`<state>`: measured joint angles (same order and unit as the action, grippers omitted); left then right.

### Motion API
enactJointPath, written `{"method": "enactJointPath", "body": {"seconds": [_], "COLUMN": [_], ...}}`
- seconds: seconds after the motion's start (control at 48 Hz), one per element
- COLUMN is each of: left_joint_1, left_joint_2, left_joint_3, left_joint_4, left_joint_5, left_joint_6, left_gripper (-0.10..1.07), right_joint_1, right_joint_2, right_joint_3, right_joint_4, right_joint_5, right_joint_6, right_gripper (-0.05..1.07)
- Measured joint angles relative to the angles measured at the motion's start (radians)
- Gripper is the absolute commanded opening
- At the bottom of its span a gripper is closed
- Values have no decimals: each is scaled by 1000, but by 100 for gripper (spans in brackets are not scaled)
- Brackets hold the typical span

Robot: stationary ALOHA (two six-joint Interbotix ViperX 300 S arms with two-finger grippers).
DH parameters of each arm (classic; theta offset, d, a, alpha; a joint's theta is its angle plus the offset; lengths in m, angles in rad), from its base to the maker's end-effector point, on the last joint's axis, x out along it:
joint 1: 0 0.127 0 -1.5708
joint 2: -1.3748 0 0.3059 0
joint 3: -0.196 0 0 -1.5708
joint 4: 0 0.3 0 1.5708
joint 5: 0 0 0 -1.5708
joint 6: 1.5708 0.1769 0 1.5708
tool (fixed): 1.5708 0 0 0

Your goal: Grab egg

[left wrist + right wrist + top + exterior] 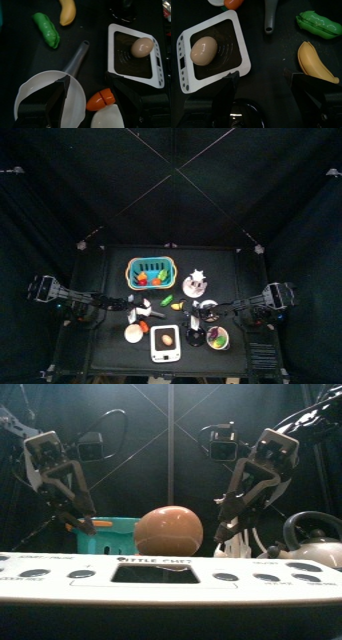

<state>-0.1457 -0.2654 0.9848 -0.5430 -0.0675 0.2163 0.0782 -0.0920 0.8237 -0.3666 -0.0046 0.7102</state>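
Note:
A tan egg (168, 530) lies on the dark plate of a white toy scale (171, 570) at the table's front middle. It also shows in the top view (166, 338), the left wrist view (141, 47) and the right wrist view (204, 50). My left gripper (90, 107) is open and empty, above a white saucepan (50, 92) to the left of the scale (155, 60). My right gripper (270, 97) is open and empty, to the right of the scale (234, 22). Both hang behind the egg in the front view, left (67, 514) and right (234, 514).
A teal basket (151, 274) stands at the back. A green pea pod (47, 29), a banana (66, 11) and an orange piece (100, 99) lie around the saucepan. A kettle (314, 539) stands at front right, a small plate (217, 336) left of the scale.

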Motion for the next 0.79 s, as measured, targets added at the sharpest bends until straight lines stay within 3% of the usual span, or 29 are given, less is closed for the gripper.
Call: {"method": "enactJointPath", "body": {"seconds": [0.229,0.438,0.792], "left_joint_1": [-115,-216,-225], "left_joint_2": [181,256,394], "left_joint_3": [-132,-204,-302], "left_joint_4": [115,195,219], "left_joint_5": [-110,-213,-241], "left_joint_6": [0,0,-2], "left_gripper": [101,101,101], "right_joint_1": [2,5,29], "right_joint_2": [-6,-9,-9], "right_joint_3": [21,28,26], "right_joint_4": [20,25,57], "right_joint_5": [2,2,2], "right_joint_6": [2,2,2], "right_gripper": [100,100,100]}}
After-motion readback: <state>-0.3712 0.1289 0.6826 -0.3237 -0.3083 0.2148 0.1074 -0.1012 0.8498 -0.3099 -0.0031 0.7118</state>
